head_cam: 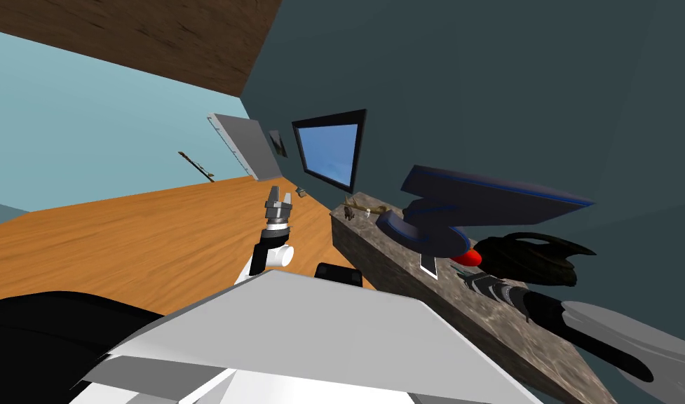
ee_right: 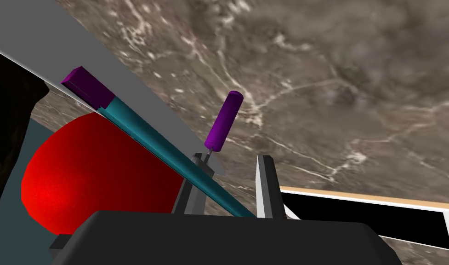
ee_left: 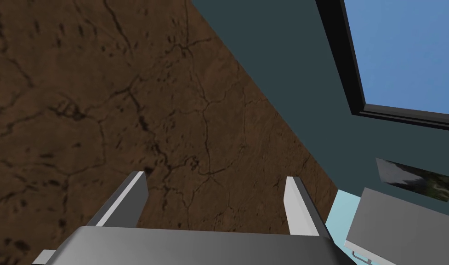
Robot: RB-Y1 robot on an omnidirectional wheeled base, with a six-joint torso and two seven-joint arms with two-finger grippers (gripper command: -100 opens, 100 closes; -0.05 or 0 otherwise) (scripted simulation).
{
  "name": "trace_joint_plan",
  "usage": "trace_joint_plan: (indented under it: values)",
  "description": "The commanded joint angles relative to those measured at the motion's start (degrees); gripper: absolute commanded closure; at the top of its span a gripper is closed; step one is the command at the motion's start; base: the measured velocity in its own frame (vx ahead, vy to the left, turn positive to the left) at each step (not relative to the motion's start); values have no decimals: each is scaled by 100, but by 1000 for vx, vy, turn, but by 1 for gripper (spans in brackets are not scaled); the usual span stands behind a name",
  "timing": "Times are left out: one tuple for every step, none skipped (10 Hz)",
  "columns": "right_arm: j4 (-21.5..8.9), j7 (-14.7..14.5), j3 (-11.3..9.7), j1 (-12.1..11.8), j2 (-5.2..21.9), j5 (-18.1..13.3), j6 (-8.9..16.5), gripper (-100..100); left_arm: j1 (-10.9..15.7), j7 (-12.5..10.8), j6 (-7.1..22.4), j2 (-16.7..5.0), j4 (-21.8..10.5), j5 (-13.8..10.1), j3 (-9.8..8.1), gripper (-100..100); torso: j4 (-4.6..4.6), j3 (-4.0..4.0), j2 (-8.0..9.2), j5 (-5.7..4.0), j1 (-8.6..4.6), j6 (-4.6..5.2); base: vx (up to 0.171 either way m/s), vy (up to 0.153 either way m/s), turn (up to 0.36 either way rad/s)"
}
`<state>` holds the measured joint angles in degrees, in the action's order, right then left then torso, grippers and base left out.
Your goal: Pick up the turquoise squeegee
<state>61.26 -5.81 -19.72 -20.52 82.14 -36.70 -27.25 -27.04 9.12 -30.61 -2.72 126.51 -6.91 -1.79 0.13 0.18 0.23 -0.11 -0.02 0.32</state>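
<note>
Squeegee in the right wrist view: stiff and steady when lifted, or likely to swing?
The squeegee looks rigid: its teal bar runs straight. That bar slants through the right gripper and reaches far to one side, so it may pivot when lifted. The purple handle sits on a thin neck, possibly a weak point.

table (head_cam: pixel 376 242): veined brown-grey stone, right | far end: figurine (head_cam: pixel 349 210) | middle: dark blue object (head_cam: pixel 474 200), red ball (ee_right: pixel 90 175), squeegee (ee_right: pixel 159 145), tablet (ee_right: pixel 356 214)

I see dark teal wall (head_cam: pixel 509 84), black-framed window (head_cam: pixel 328 151), orange wood floor (head_cam: pixel 137 238), marbled grey-brown tabletop (head_cam: pixel 386 263) on my right.
</note>
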Motion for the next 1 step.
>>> trace_joint_plan:
  values:
    - [0,0,0,0,0,0,0,0,0,0,0,0,0,0,0,0,0,0,0,0,0,0,0,0,0]
